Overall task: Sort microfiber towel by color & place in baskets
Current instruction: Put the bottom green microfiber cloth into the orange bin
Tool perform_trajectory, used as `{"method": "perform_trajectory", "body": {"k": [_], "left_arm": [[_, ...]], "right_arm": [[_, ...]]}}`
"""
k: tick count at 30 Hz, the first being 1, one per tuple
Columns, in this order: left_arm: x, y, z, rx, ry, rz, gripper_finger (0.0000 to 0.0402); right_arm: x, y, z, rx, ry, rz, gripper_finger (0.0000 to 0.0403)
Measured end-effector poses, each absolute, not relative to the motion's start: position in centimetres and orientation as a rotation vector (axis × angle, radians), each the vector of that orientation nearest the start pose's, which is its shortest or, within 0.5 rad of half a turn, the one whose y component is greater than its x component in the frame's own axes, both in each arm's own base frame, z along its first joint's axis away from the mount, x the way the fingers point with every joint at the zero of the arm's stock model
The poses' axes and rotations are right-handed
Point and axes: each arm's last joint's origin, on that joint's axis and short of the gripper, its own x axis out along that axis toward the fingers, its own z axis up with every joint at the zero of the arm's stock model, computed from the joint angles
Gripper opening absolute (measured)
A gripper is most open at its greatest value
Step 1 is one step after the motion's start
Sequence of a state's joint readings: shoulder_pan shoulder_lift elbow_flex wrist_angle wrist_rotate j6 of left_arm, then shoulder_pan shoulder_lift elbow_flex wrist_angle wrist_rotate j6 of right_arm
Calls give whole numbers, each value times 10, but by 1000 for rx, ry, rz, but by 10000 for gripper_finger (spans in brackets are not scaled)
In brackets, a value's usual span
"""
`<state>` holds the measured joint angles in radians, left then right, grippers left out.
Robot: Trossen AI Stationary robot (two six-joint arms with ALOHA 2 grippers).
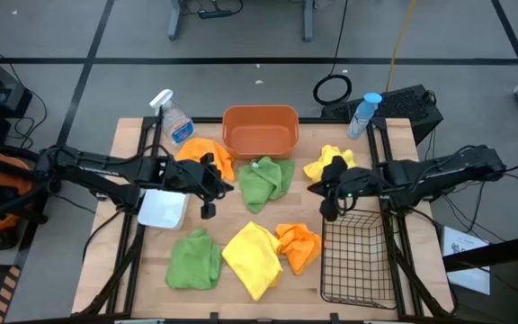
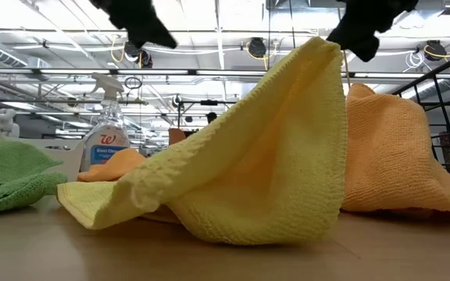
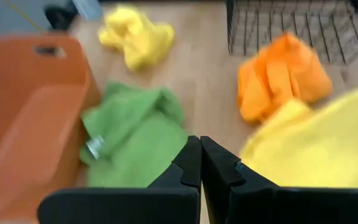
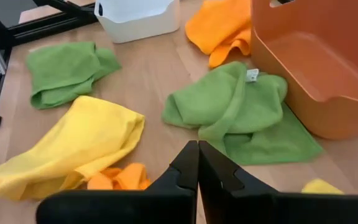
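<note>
High view: the left pincer (image 1: 212,184) hovers closed and empty near the worktop (image 1: 133,270) centre, the right pincer (image 1: 329,191) likewise closed and empty at 3 o'clock from it. The orange tub (image 1: 260,129) stands at 12 o'clock, the white bin (image 1: 163,209) at 9 o'clock, the black wire basket (image 1: 358,255) at 4 o'clock; all three look empty. Six towels lie loose between them, among them a green towel (image 1: 266,179) just below the tub.

Low view: a yellow towel (image 2: 248,172) is heaped in front, an orange towel (image 2: 389,156) behind it at 3 o'clock.

Left wrist view: fingers (image 3: 219,174) are pressed together above the green towel.

Right wrist view: fingers (image 4: 185,168) are shut, the green towel just ahead.

Step in hand, judged: open a pincer first, descend on a raised fold, and pinch one towel only.
</note>
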<state>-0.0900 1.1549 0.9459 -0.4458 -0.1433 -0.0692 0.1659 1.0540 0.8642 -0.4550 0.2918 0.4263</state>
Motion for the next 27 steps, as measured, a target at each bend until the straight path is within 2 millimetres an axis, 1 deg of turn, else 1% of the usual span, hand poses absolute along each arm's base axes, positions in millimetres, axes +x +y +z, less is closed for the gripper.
{"method": "perform_trajectory", "body": {"k": [4, 7, 9, 14, 18, 22, 27], "left_arm": [[230, -28, 291, 0, 736, -32, 4], [221, -37, 279, -54, 849, -88, 4], [214, -43, 272, -102, 931, -92, 4], [201, -63, 253, -152, 1039, -108, 4], [193, -79, 244, -121, 1051, -89, 4], [187, -90, 240, -83, 1039, -76, 4], [186, -95, 237, -65, 1009, -79, 4]], "right_arm": [[234, 31, 279, 268, 584, -248, 0], [245, 33, 271, 289, 587, -254, 0], [251, 34, 265, 326, 599, -266, 0], [260, 36, 253, 441, 637, -287, 0], [268, 42, 252, 531, 613, -220, 0], [272, 51, 256, 530, 561, -165, 0], [274, 57, 260, 511, 509, -123, 0]]}}
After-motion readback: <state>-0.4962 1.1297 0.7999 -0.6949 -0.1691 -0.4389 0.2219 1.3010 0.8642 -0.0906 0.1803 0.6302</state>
